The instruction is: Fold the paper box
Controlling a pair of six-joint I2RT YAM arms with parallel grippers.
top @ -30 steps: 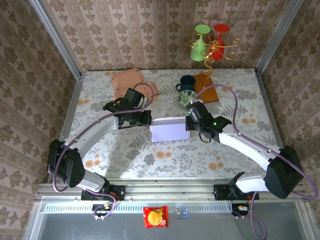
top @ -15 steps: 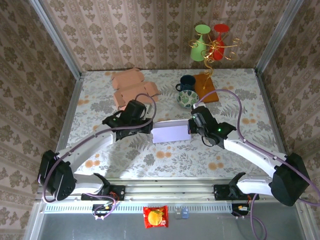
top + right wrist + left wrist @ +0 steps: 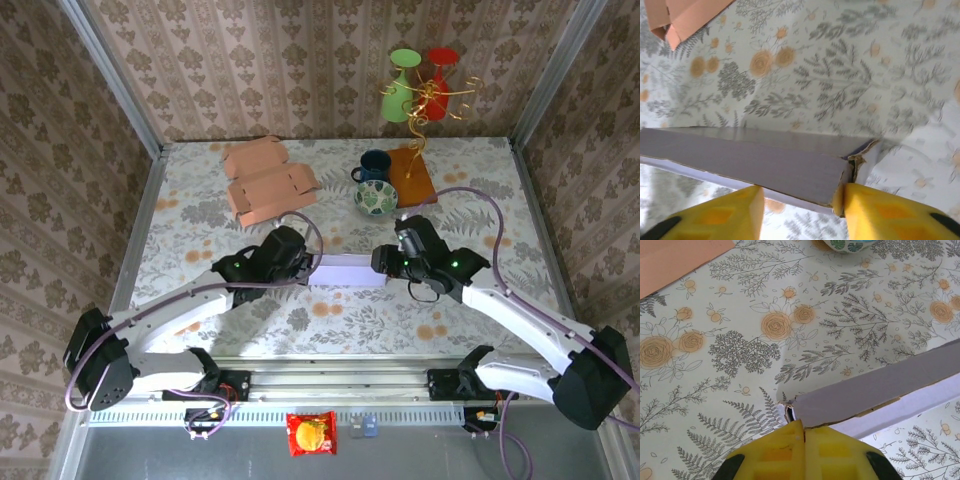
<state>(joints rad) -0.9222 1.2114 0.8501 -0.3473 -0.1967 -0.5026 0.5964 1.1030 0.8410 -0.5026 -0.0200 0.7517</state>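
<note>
Thin, light-looking paper box [image 3: 347,271], likely creases easily; take by edges. Left gripper [image 3: 804,429] jaws shut on its corner; right gripper [image 3: 800,201] jaws parted astride opposite end.

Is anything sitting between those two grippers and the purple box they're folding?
Nothing visible does. The left gripper is shut on a corner of the purple box, and the right gripper stands open around its other end. The bowl, mug and orange cardboard lie farther back, apart from it.

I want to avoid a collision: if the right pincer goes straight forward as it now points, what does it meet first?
Most likely the paper box, whose end lies ahead of the right pincer, between its fingers.
</note>
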